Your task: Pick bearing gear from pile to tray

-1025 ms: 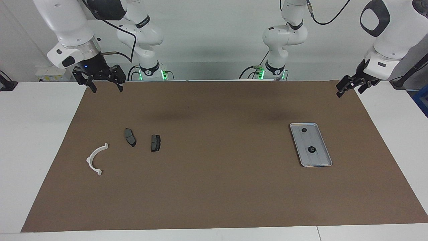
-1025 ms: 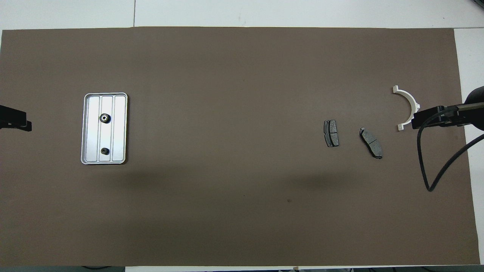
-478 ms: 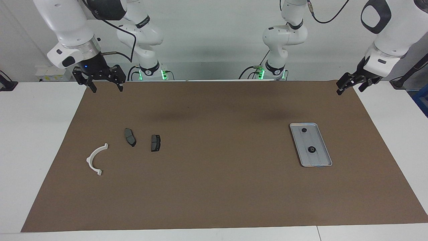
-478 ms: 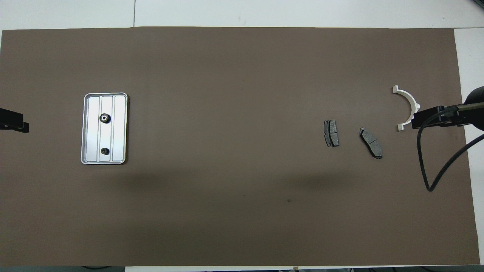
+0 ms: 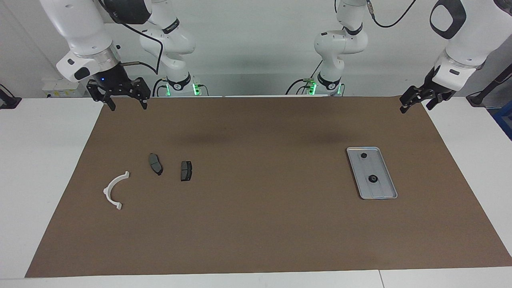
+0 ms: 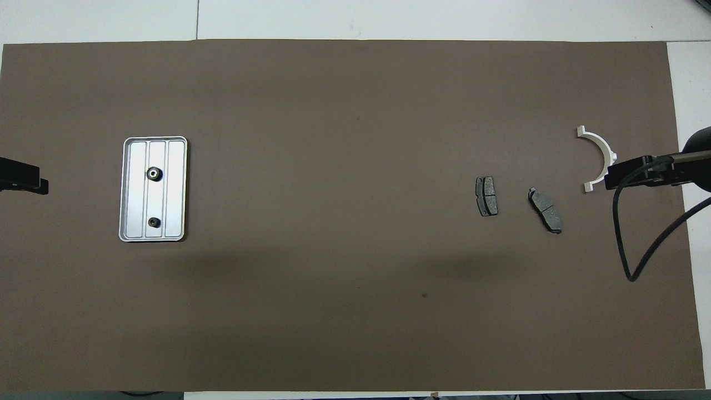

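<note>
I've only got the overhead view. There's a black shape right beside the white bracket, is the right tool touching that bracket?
Observer: No. The right tool hangs in the air over the edge of the mat at the right arm's end, well clear of the bracket.
Operator: Is it carrying anything?
Observer: No, its fingers are open and empty.
Operator: And the left tool? I see just a sliver.
Observer: The left tool hangs open and empty over the mat's edge at the left arm's end, not over the tray.
</note>
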### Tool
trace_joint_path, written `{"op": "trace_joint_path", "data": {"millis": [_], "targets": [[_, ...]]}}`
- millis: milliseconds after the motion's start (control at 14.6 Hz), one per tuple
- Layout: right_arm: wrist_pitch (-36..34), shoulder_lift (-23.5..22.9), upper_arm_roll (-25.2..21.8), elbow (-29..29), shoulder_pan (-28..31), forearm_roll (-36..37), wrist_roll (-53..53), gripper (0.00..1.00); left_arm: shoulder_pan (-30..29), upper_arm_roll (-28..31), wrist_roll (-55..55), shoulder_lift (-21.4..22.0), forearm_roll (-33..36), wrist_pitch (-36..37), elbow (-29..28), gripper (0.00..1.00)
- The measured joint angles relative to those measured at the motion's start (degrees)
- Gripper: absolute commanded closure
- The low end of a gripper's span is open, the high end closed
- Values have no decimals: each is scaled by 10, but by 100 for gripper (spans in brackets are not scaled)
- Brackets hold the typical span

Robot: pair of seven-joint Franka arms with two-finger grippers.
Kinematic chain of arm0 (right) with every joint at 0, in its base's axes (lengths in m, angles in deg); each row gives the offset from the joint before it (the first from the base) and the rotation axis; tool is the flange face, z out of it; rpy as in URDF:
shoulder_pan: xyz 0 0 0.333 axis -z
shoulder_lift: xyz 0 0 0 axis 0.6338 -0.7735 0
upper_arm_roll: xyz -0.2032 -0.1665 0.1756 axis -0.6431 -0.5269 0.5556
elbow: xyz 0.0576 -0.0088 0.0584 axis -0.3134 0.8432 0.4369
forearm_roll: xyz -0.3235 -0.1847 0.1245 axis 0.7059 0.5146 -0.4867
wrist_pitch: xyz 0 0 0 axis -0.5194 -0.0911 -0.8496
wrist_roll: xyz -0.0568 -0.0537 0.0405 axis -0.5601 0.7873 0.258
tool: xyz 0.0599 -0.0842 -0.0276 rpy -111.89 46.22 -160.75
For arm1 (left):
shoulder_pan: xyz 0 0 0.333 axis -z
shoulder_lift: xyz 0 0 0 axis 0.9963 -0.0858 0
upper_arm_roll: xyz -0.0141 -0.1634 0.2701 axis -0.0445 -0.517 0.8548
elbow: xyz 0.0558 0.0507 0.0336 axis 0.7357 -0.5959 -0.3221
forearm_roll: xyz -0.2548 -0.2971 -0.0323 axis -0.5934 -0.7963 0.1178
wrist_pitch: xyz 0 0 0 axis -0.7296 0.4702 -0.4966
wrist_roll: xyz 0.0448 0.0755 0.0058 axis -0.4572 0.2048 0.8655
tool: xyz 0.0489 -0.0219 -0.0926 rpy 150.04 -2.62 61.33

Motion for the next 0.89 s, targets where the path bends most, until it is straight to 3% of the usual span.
{"op": "trace_joint_path", "data": {"millis": [889], "targets": [[0,0,0,0,0,0,0,0,7,-19,0,6,0,0,0,0]]}}
